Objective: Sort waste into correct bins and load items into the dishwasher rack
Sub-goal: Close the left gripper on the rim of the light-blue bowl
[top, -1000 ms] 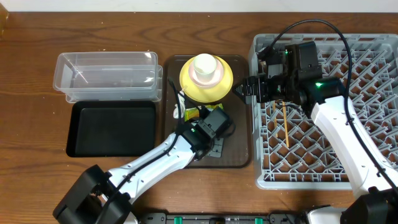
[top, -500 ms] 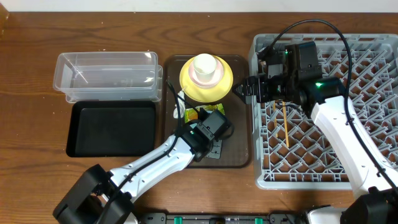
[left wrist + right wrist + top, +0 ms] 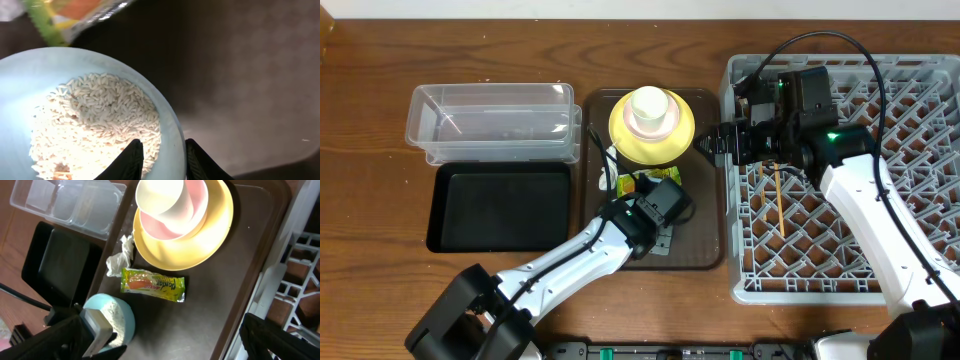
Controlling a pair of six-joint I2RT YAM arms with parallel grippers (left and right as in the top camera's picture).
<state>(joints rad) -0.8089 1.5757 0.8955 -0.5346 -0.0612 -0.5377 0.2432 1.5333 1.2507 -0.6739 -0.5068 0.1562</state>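
My left gripper is part open over the rim of the light blue bowl, one finger inside on the white rice, one outside. The bowl sits on the brown tray, hidden under my left wrist in the overhead view. The green-and-orange wrapper and the crumpled tissue lie just beyond it. The white cup stands in a pale bowl on the yellow plate. My right gripper is open and empty above the tray's right edge. The chopsticks lie in the grey rack.
The clear tub stands at the far left, with the black tray in front of it. The brown serving tray sits between these bins and the rack. The rack's left wall is close to the tray's right edge.
My left gripper has edged slightly toward the near side of the brown tray. The right arm has not moved.
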